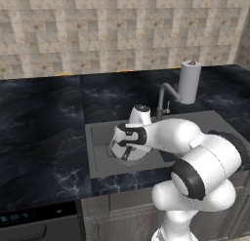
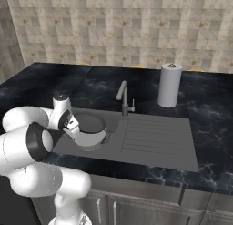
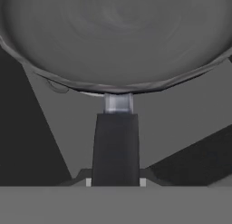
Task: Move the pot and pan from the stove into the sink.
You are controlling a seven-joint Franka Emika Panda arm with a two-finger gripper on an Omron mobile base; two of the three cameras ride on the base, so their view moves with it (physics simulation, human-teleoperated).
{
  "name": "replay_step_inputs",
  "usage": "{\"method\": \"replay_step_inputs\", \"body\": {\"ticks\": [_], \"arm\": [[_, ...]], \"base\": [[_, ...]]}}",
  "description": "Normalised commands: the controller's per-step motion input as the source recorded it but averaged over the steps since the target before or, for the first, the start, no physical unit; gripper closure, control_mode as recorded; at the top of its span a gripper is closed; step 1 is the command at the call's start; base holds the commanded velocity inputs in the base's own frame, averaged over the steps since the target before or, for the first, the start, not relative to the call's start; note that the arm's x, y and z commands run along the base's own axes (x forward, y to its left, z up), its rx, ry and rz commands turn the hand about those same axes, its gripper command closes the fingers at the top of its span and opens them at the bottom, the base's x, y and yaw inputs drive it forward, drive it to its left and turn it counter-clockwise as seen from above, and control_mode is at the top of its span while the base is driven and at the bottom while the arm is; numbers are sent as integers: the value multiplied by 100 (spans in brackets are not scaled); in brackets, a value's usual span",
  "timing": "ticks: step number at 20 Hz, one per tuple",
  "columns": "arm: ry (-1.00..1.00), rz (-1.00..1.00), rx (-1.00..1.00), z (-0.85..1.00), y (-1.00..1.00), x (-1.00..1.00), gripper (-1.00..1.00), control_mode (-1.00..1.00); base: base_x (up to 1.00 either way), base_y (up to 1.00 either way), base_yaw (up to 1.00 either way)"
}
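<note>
Colours and patterns. The pan (image 3: 116, 37), just beyond the fingertips (image 3: 89, 182), is dark grey with faint swirled marks on its inner face; its handle (image 3: 115, 146), running between the fingers, is black with a pale silver collar where it meets the rim. In the right base view the pot below it reads shiny silver-grey. The sink (image 2: 154, 137) beneath the fingers is plain mid grey with a ribbed drainboard. The counter (image 1: 44, 123) around it is black marble with thin pale veins. The faucet (image 2: 123, 96) is grey; the paper-towel roll (image 2: 169, 85) is white. The wall (image 2: 118, 28) carries beige and tan mottled tiles.
</note>
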Motion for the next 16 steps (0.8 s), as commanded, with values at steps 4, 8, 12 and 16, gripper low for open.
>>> {"method": "replay_step_inputs", "body": {"ticks": [4, 8, 12, 16], "arm": [[0, -3, 0, -36, 17, 63, 100, -100], [0, -6, 0, -40, 28, 62, 100, -100], [0, -6, 0, -42, 24, 62, 100, -100], [0, -4, 0, -58, 9, 46, 100, -100]], "base": [[0, 0, 0], [0, 0, 0], [0, 0, 0], [0, 0, 0]]}}
